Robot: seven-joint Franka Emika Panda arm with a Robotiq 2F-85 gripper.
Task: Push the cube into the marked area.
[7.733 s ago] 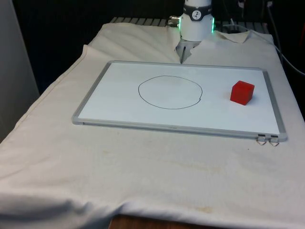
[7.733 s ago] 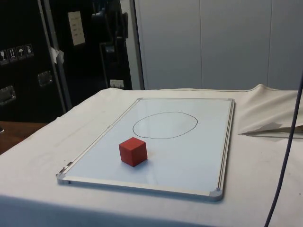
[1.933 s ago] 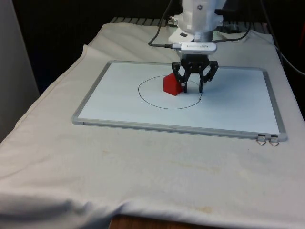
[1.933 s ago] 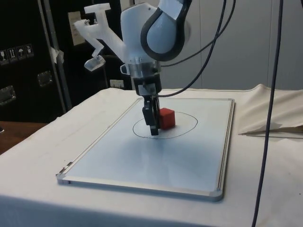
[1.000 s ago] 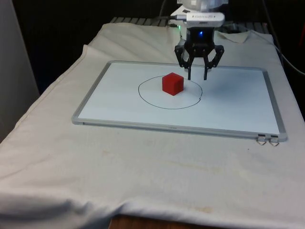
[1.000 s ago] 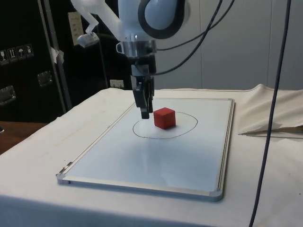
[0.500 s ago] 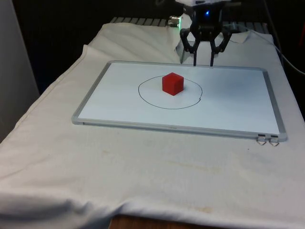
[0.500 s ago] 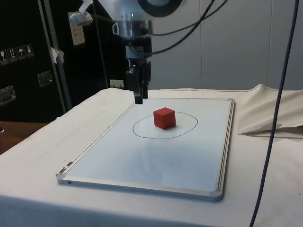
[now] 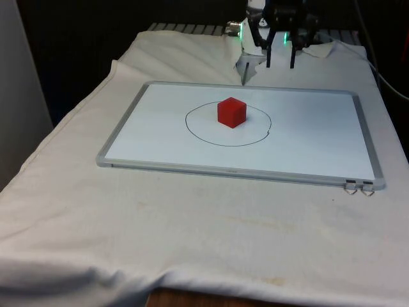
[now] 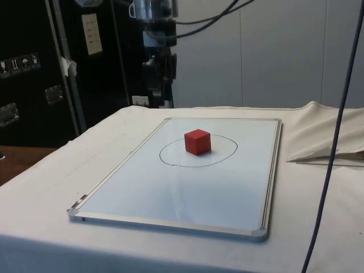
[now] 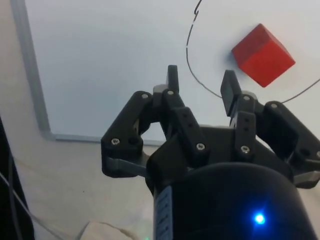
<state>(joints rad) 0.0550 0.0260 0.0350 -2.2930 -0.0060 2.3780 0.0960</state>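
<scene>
One red cube [image 9: 231,112] sits inside the drawn circle [image 9: 192,128] on my whiteboard [image 9: 153,137]. I see the claw [image 9: 280,61] released, empty, raised at the cube's one o'clock, well apart.

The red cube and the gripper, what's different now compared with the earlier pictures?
The red cube went from the whiteboard's end on the front view's right into the drawn circle. The gripper, low beside the cube before, has risen and pulled back past the board's far edge, fingers apart and empty. The whiteboard and circle have not moved.
</scene>
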